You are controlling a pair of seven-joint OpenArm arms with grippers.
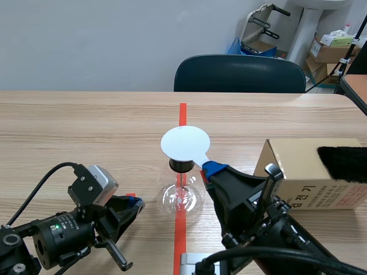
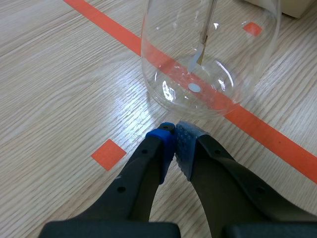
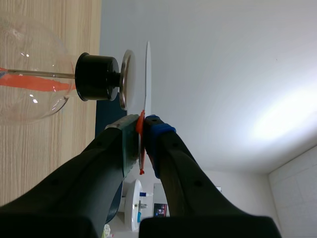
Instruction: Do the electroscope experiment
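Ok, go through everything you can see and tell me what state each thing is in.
left hand: shut on nothing, low beside the flask.
right hand: shut on the white disc's handle.
white disc: held flat over the metal plate, not touching it.
metal plate: seated on the stopper, bare.
flask: upright on the tape line, stoppered.
cardboard box: closed, on the table.
black fur: lying on the box.

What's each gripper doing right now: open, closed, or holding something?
Left gripper: closed on nothing, fingers together just short of the glass flask.
Right gripper: closed on the white disc, gripping its handle.
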